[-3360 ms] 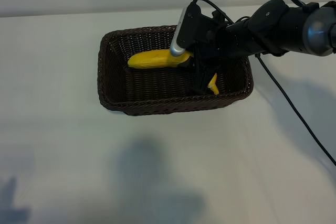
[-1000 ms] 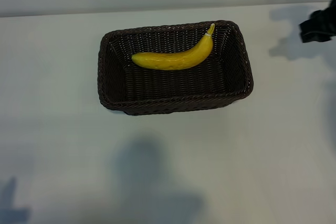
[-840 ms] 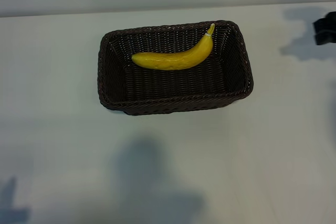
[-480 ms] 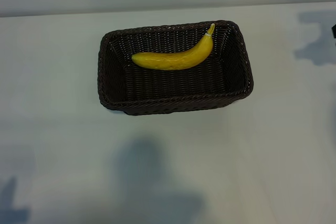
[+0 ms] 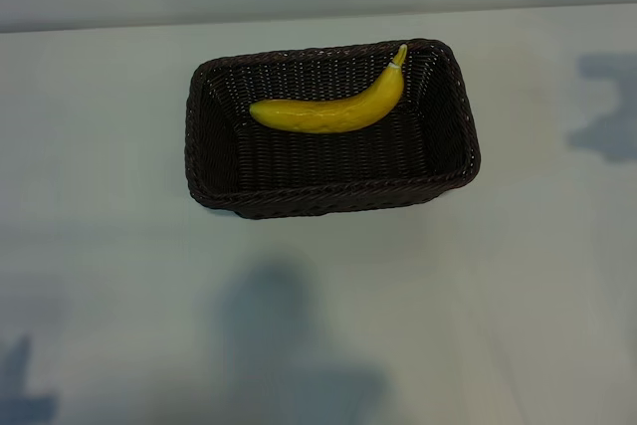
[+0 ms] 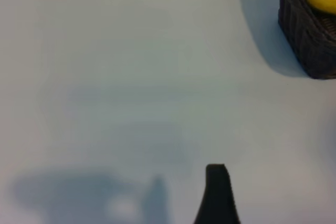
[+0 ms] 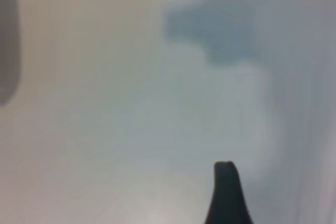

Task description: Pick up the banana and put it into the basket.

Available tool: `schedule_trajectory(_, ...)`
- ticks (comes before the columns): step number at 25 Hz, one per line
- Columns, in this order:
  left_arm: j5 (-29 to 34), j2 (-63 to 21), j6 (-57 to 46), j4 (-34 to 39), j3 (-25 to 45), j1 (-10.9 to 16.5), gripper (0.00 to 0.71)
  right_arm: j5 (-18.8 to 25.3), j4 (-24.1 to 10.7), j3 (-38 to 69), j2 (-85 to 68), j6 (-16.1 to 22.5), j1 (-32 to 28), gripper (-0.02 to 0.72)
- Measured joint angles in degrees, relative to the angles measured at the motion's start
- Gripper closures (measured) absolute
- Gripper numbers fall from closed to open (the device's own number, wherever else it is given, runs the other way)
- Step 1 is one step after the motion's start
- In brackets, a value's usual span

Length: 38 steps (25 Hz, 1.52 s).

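Since the earlier frames the right arm has left the exterior view entirely; it stood over the basket with the banana at its gripper, then shrank to a dark shape at the upper right edge, and now only its soft bluish shadow lies on the tabletop (image 5: 518,276) at the far right.

The banana (image 5: 333,106) lies inside the basket (image 5: 328,196), along the far side of the basket floor, curved, with its pale stem tip pointing toward the upper right corner and resting against the wall there. Nothing holds it. The basket sits in the upper middle of the exterior view, a dark brown woven rectangle with rounded corners and a braided rim.

In the left wrist view one dark fingertip (image 6: 217,195) of the left gripper rises from the bottom edge over bare tabletop, holding nothing; a corner of the basket and one end of the banana show at the upper right of that frame, well apart from the finger. The gripper stands wide.

In the right wrist view a single dark fingertip (image 7: 227,195) of the right gripper stands at the bottom edge above blurred tabletop, empty and spread fairly wide.

The tabletop is plain, pale and matte, with several diffuse shadows: a broad one at lower middle, a small one at the lower left corner. A lighter band, a wall or backdrop, runs along the top.
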Motion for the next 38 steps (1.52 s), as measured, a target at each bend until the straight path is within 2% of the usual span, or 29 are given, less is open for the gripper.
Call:
schedule_trajectory(5,0.0,0.0,-0.08,0.0,0.0,0.0,0.136,0.82,0.0,6.01,-11.11,0.71,0.0,0.211)
schedule_trajectory(9,0.0,0.0,-0.08,0.0,0.0,0.0,0.136,3.52,-0.16,9.87,-20.42,1.72,0.0,0.238)
schedule_trajectory(12,0.0,0.0,-0.08,0.0,0.0,0.0,0.136,6.41,-1.16,12.2,-27.55,2.18,0.0,0.251)
schedule_trajectory(17,0.0,0.0,-0.08,0.0,0.0,0.0,0.136,12.3,-3.19,13.38,-39.16,5.25,0.0,0.256)
schedule_trajectory(24,0.0,0.0,-0.08,0.0,0.0,0.0,0.136,17.78,-5.33,13.56,-51.07,9.72,0.0,0.256)
schedule_trajectory(38,0.0,0.0,-0.03,0.0,0.0,0.0,0.136,18.36,-5.5,22.72,-67.06,12.45,0.0,0.257)
